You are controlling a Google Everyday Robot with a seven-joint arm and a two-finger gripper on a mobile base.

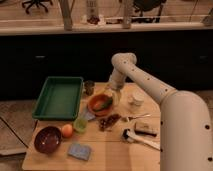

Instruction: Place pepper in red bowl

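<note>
The white arm (150,87) reaches down over the wooden table (115,156). To its left sits 1 green tray (58,97). The gripper (113,95) hangs just above the right rim of the red bowl (93,109). I cannot tell whether it is released or clenched. The pepper (105,103) lies inside that bowl.
</note>
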